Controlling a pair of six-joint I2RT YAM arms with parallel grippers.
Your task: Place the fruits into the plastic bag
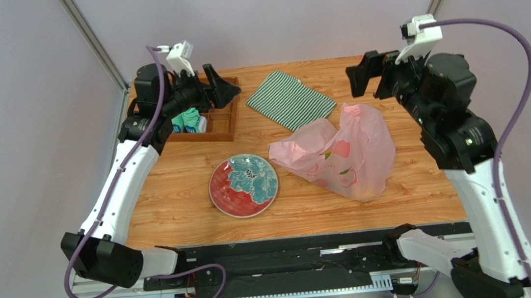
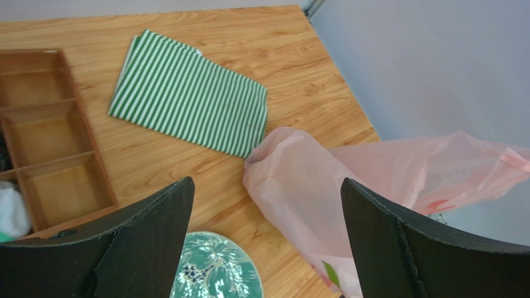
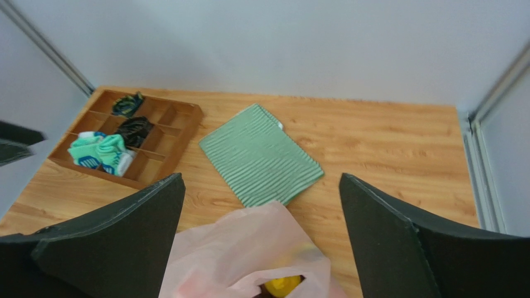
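The pink plastic bag (image 1: 343, 152) lies crumpled on the table right of centre, with fruit shapes showing faintly through it. It also shows in the left wrist view (image 2: 323, 192) and the right wrist view (image 3: 242, 254), where a yellow fruit (image 3: 283, 285) peeks through its opening. The red plate with teal flowers (image 1: 243, 184) holds no fruit. My left gripper (image 1: 219, 87) is open and empty, raised at the back left over the wooden tray. My right gripper (image 1: 366, 72) is open and empty, raised at the back right above the bag.
A green-and-white striped cloth (image 1: 289, 100) lies at the back centre. A wooden divider tray (image 1: 215, 121) with teal and dark items stands at the back left. Grey walls and metal posts enclose the table.
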